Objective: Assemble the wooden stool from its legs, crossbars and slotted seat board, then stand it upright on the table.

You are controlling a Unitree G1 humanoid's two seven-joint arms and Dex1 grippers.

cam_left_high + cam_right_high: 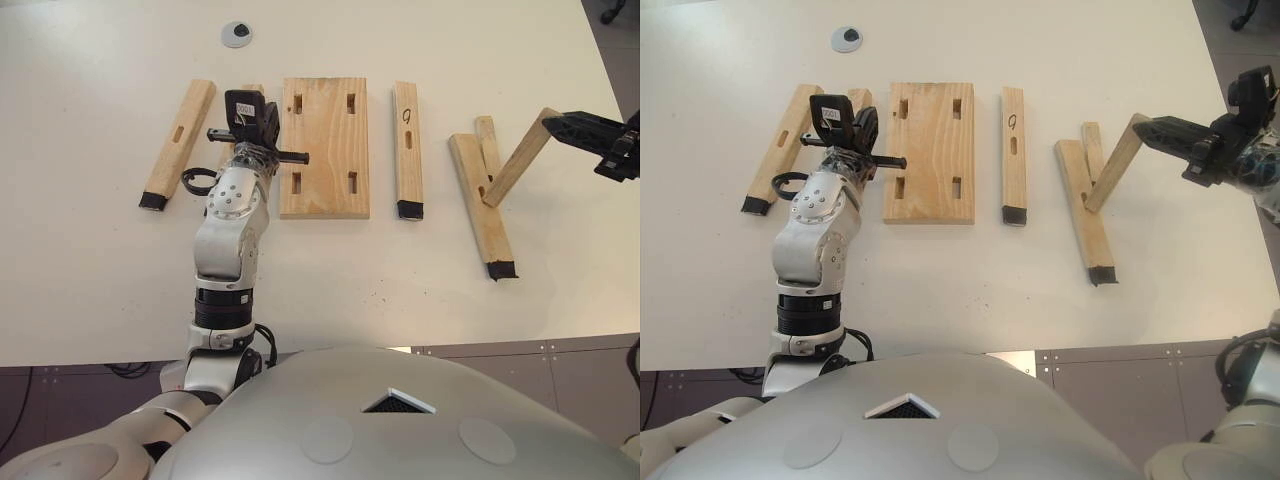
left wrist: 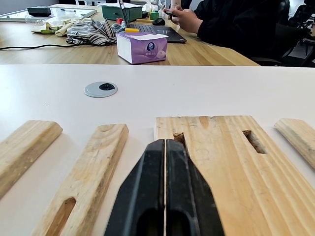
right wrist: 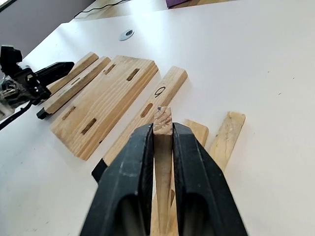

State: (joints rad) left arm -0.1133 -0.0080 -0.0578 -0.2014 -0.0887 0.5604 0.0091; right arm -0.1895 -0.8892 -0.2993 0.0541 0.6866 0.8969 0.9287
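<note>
The slotted seat board (image 1: 323,148) lies flat mid-table. Left of it lie two legs, one (image 1: 178,143) far left and one (image 2: 88,177) close beside the board. My left gripper (image 2: 165,143) is shut on nothing, low over the gap between that second leg and the board's left edge. A third leg (image 1: 407,150) lies right of the board. Farther right lie a fourth leg (image 1: 483,205) and a loose crossbar (image 1: 487,135). My right gripper (image 3: 162,130) is shut on another crossbar (image 3: 162,117), which slants down until its lower end (image 1: 492,197) meets the fourth leg near its slot.
A grey round cable cap (image 1: 237,34) sits at the far side of the table. The table's front edge (image 1: 450,343) runs close to me and its right edge (image 1: 612,70) lies near my right arm. Another desk with a tissue box (image 2: 141,46) stands beyond.
</note>
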